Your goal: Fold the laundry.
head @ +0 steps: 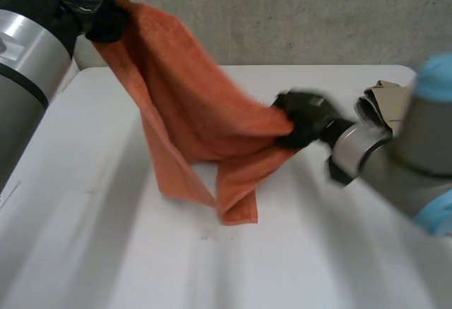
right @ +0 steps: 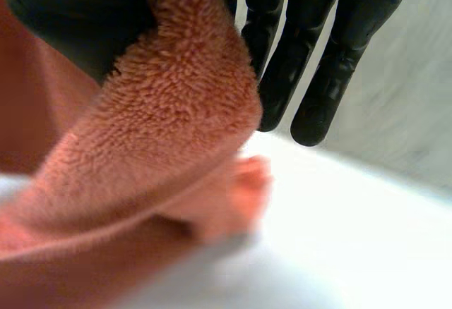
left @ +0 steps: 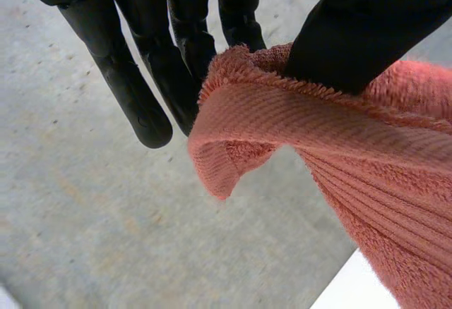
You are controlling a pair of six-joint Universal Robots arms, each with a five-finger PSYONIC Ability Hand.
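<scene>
An orange towel [head: 191, 111] hangs between my two hands, its lower end draped on the white table [head: 106, 238]. High at the back left, my left hand [head: 107, 21] pinches one corner of the towel [left: 339, 154] between its thumb [left: 367, 27] and fingers [left: 176, 62]. At mid right, just above the table, my right hand [head: 304, 118] grips the towel's opposite edge. There the towel [right: 176, 132] is pinched between the thumb [right: 78, 20] and fingers [right: 311, 69].
A folded beige cloth [head: 385, 104] lies on the table at the far right, behind my right arm [head: 395, 161]. A grey wall [head: 318, 13] stands past the table's back edge. Bare table surface spreads across the front.
</scene>
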